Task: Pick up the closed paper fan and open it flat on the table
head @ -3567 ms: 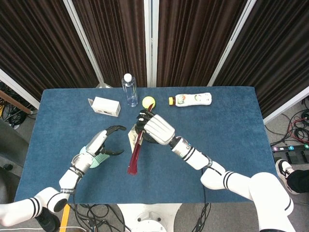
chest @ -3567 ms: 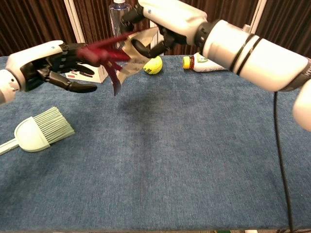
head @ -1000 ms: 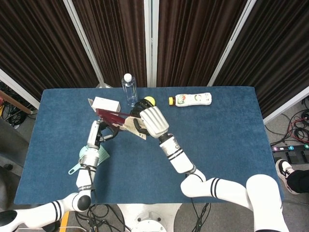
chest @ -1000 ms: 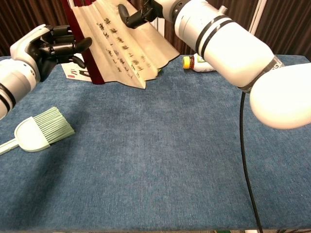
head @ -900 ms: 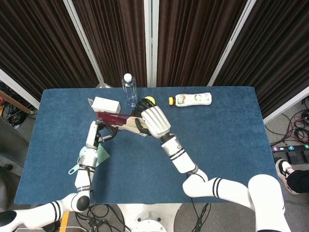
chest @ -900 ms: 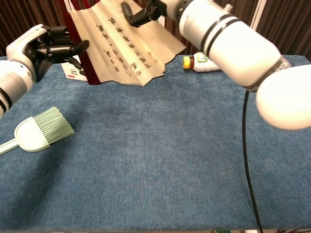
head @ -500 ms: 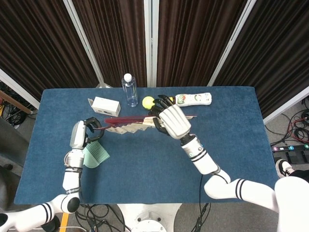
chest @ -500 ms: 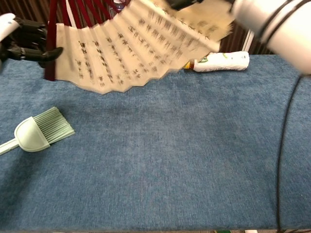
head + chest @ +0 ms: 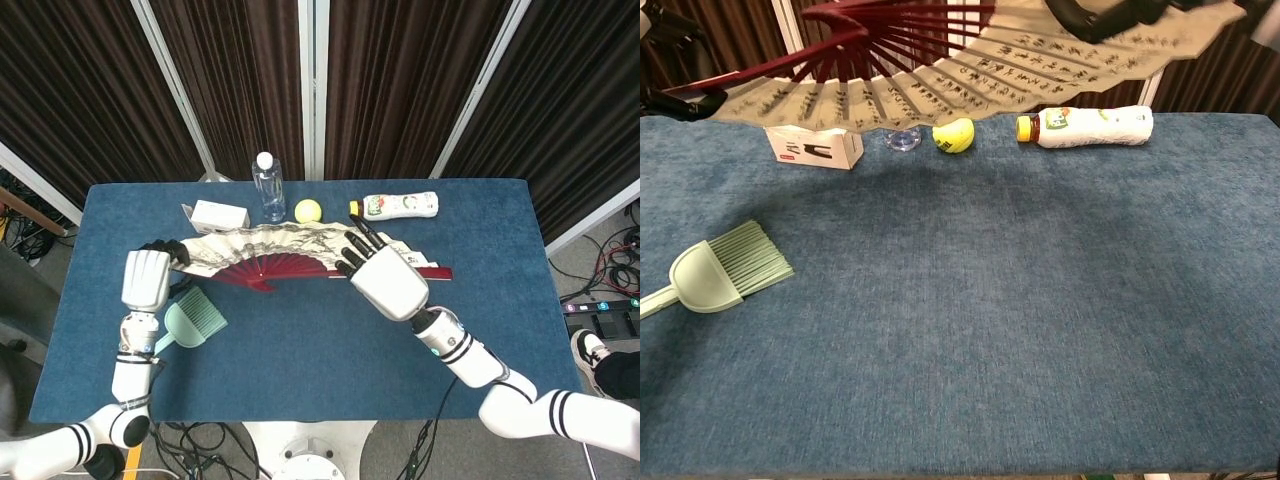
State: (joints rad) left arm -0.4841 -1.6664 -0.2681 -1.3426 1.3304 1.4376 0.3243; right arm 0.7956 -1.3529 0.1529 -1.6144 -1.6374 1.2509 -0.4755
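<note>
**Fan spread wide, but not yet down on the bench**

The right hand (image 9: pixel 388 281) has its fingers (image 9: pixel 356 246) closed around the right-hand guard stick of the paper fan (image 9: pixel 262 251); in the chest view those dark fingers (image 9: pixel 1095 20) wrap the paper edge at the top of the frame. The left hand (image 9: pixel 146 276) grips the opposite guard stick, with its fingers (image 9: pixel 172 250) curled in at the fan's left tip.

Half a second ago the leaf was already spread wide and blurred with motion between the hands. The hands have since drawn further apart, and the fan now forms a near half-circle, its red ribs converging at a pivot on the side nearer the robot. Earlier it was a narrow wedge held close between both hands.

The chest view shows the fan (image 9: pixel 970 60) held in the air above the bench (image 9: pixel 1000 300), with its shadow falling below it. Behind the fan stand the white box (image 9: pixel 219 216), the clear water bottle (image 9: pixel 267 186), the yellow ball (image 9: pixel 307 211) and the lying drink bottle (image 9: pixel 400 205). The green brush (image 9: pixel 193 321) lies on the robot's side of the fan's left end.

The opening step looks essentially complete. What remains, in my judgement, is to lower the fan level onto the blue cloth and release both sticks without the folds springing back.
</note>
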